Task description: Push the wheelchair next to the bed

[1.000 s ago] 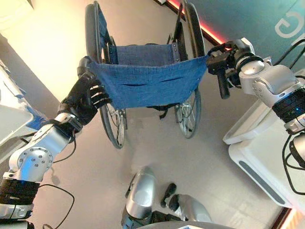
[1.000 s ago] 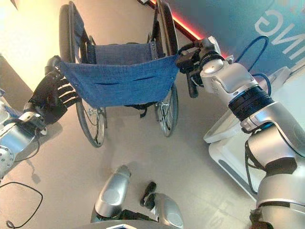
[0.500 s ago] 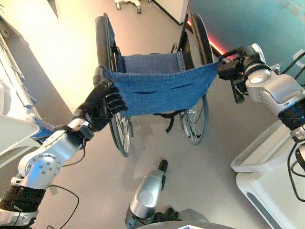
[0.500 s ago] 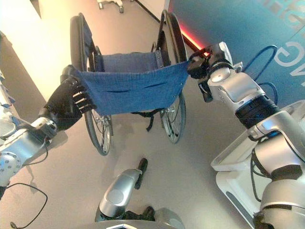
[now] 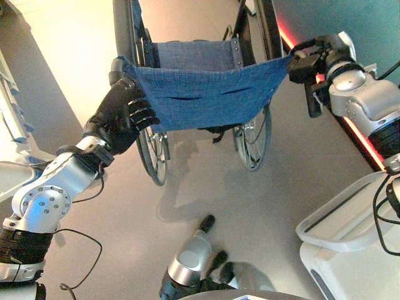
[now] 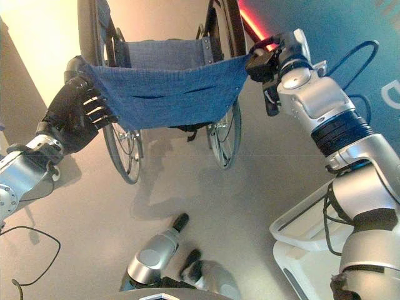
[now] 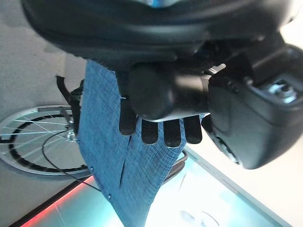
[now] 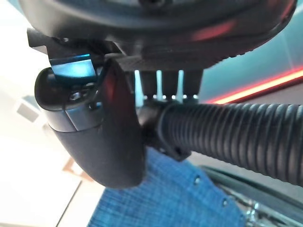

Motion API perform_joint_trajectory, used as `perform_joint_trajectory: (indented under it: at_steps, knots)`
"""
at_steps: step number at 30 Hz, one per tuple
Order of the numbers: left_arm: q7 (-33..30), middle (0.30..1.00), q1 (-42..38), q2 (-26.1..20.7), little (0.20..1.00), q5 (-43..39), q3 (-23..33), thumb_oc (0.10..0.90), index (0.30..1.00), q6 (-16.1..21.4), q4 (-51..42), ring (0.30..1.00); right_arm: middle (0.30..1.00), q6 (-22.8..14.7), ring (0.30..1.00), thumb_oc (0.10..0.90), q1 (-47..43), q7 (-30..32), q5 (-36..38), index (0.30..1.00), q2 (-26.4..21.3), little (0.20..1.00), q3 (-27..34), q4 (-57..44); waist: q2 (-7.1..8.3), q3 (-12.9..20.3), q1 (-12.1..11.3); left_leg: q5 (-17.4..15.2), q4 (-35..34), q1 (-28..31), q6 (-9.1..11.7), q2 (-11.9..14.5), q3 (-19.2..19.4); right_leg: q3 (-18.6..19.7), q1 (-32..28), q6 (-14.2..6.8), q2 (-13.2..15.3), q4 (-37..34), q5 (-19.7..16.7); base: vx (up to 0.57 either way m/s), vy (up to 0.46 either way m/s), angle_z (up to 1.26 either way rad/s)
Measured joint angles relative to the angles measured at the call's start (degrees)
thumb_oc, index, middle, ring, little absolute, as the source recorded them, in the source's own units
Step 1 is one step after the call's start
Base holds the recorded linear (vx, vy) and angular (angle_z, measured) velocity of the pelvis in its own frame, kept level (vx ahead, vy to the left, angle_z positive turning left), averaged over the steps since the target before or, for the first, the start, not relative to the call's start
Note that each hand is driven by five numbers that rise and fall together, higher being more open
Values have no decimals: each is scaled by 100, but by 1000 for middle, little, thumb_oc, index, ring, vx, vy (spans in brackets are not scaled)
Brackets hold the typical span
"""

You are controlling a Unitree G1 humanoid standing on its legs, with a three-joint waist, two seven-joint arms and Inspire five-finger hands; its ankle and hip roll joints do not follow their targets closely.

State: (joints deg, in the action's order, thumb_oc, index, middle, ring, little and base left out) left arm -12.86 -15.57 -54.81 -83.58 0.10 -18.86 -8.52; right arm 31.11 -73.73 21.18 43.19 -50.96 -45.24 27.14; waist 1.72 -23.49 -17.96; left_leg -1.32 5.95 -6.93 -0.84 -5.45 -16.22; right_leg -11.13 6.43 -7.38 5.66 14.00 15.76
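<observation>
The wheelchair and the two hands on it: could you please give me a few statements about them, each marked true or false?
1. The left hand has its fingers curled round a push handle. True.
2. The right hand hangs free of the wheelchair. False: it grips the ribbed handle on its side.
3. The wheelchair's backrest is blue cloth. True.
4. The wheelchair lies tipped on its side. False: it stands on its wheels.
5. Someone sits in the wheelchair. False: its seat is unoccupied.
</observation>
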Motion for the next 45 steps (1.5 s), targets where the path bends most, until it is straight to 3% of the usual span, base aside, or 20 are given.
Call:
perform_joint_trajectory:
  at_steps: [2, 4, 7, 9, 12, 13, 14, 17, 18, 20, 22, 28, 30, 33, 34, 37, 38, 40, 43, 45]
  knots:
    - [6, 300, -65, -10, 300, -21, -129, 400, 300, -23, 158, 300, 300, 60, 300, 400, 110, 17, 0, 300, 0, 300, 36, -70, -75, -47, 345, -24, 244, 48, -109, 250, 650, 77, -112, -414, 462, -501, -598, 247, -604, 129]
    - [-1, 300, -92, -30, 300, -23, -141, 400, 300, -40, 217, 300, 300, 317, 300, 400, 111, 18, 29, 300, -102, 300, 26, -213, -18, -25, 353, -84, 256, 253, -175, 178, 3, 110, -33, -434, 608, -614, -816, 233, -450, 78]
    - [-125, 300, -239, -16, 300, -17, -136, 400, 300, -15, 280, 300, 300, 350, 300, 400, 67, 17, 237, 300, -214, 300, 0, -254, 108, -26, 320, -245, 295, 388, 84, 231, -23, 81, -374, 34, 216, -1311, -1620, 152, -379, 77]
    - [-221, 300, -191, 143, 300, 63, 11, 400, 300, 67, 332, 300, 300, 348, 300, 400, -93, 18, 252, 300, -111, 300, -77, -222, 231, -36, 93, -445, 867, 173, 390, 359, 240, -180, -563, 246, 12, -1367, -1631, 91, -394, 31]
    - [-375, 300, -128, 173, 300, 68, 21, 400, 300, 47, 326, 300, 300, 352, 300, 400, -185, 46, 254, 300, 96, 300, -345, 64, 403, -117, 71, -349, 2344, -626, 618, 508, 993, -173, -1022, 531, -109, -1371, -1505, 103, -290, 53]
    - [-379, 300, -57, 188, 300, 66, 19, 400, 300, 47, 281, 300, 300, 354, 300, 400, -112, 46, 278, 300, 97, 300, -351, 68, 415, -119, 93, -316, 1885, -513, 588, 645, 1094, -204, -1158, 580, -178, -1368, -1468, 126, -236, 55]
    - [-428, 300, 74, 171, 300, 64, 21, 400, 300, 52, 152, 300, 300, 355, 300, 400, -33, 47, 393, 300, 114, 300, -332, 65, 343, -131, 64, 410, 1091, -139, 436, 975, 1222, -230, -1122, 653, -351, -809, -1215, 151, -229, 25]
    - [-538, 300, 119, 237, 300, 69, 58, 400, 300, 57, 177, 300, 300, 353, 300, 400, -72, 50, 428, 300, 110, 300, -270, -55, 354, -146, 88, 405, 1163, -138, 435, 1129, 1610, -542, -539, 965, -498, -599, -872, 194, -151, 30]
    - [-549, 300, 112, 232, 300, 74, 51, 400, 300, 56, 203, 300, 300, 363, 300, 400, -72, 53, 412, 300, 149, 300, -275, -43, 447, -147, 61, 383, 1305, -181, 461, 1036, 1715, -543, -581, 1003, -443, -1052, -1347, 240, -99, 60]
    - [-581, 300, 173, 250, 300, 101, 55, 400, 300, 56, 225, 300, 300, 437, 300, 400, -44, 71, 195, 300, 306, 300, -286, -33, 424, -177, -33, 44, 1901, -573, 657, 918, 1746, -639, -965, 1041, -511, -1372, -1253, 354, -130, 46]
    - [-562, 300, 129, 261, 300, 63, 24, 400, 300, 55, 194, 300, 300, 452, 300, 400, -43, 71, 186, 300, 216, 300, -273, -50, 411, -179, -13, 52, 1615, -860, 694, 924, 2532, -862, -1166, 1108, -633, -1535, -1150, 327, -96, 47]
    - [-38, 300, 85, 309, 300, 58, -84, 400, 300, -57, 174, 300, 300, 506, 300, 400, 57, 68, -61, 300, 148, 300, -232, -34, 46, -9, -171, 68, 926, -1244, 675, 618, 3833, -1678, -1801, 1034, -1059, -1168, -137, 380, -62, 20]
    - [35, 300, 89, 299, 300, 57, -77, 400, 300, -102, 185, 300, 300, 507, 300, 400, 74, 20, -164, 300, 141, 300, -232, -27, -3, 59, -214, 289, 1008, -1109, 30, 431, 3714, -1742, -1870, 898, -1017, -656, 411, 565, 0, 30]
    - [-31, 300, 88, 426, 300, 69, 23, 400, 300, -259, 193, 300, 300, 568, 300, 400, 74, -13, -226, 300, 175, 300, -239, 60, 206, 189, -149, -70, 1277, -1053, -595, 97, 3509, -1802, -1816, 665, -742, 195, 738, 447, 21, 59]
    - [-22, 300, 41, 467, 300, 69, 104, 400, 300, -363, 188, 300, 300, 569, 300, 400, 78, -13, -225, 300, 145, 300, -226, 60, 204, 192, -122, -149, 1364, -972, -926, 118, 3293, -1759, -1511, 467, -592, 1283, 657, 214, -1, 63]
    - [95, 300, -61, 466, 300, 147, 132, 400, 300, -401, 150, 300, 300, 642, 300, 400, 81, -20, -104, 300, 17, 300, -216, 66, 440, 206, -199, -226, 1172, -669, -1048, 41, 3247, -1406, -1129, -597, -448, 2639, 113, 183, -49, 64]
    - [95, 300, -69, 466, 300, 189, 133, 400, 300, -399, 97, 300, 300, 622, 300, 400, 54, -17, -38, 300, -17, 300, -214, 67, 452, 203, -193, -229, 1105, -627, -1047, 12, 3210, -1199, -1056, -713, -512, 2711, 35, 183, -88, 35]
    - [28, 300, -80, 443, 300, 245, 133, 400, 300, -392, 36, 300, 300, 514, 300, 400, -26, -2, -13, 300, -24, 300, -143, 71, 432, 190, -219, -132, 631, -380, -975, -120, 2815, -937, -933, -360, -528, 2577, 208, 183, -126, 26]
    - [-86, 300, -89, 428, 300, 221, 22, 400, 300, -385, 19, 300, 300, 444, 300, 400, -15, -20, 0, 300, -89, 300, -113, 46, 239, 114, -153, 68, 57, 130, -838, -158, 1849, -648, -764, 639, -528, 1432, 804, 109, -165, 40]
    - [-108, 300, -110, 426, 300, 103, 3, 400, 300, -373, 16, 300, 300, 359, 300, 400, -19, -20, -1, 300, -235, 300, -109, -89, 14, 49, -12, 85, 71, 214, -811, -77, 1401, -442, -158, 632, -427, 1166, 772, 99, -240, 73]
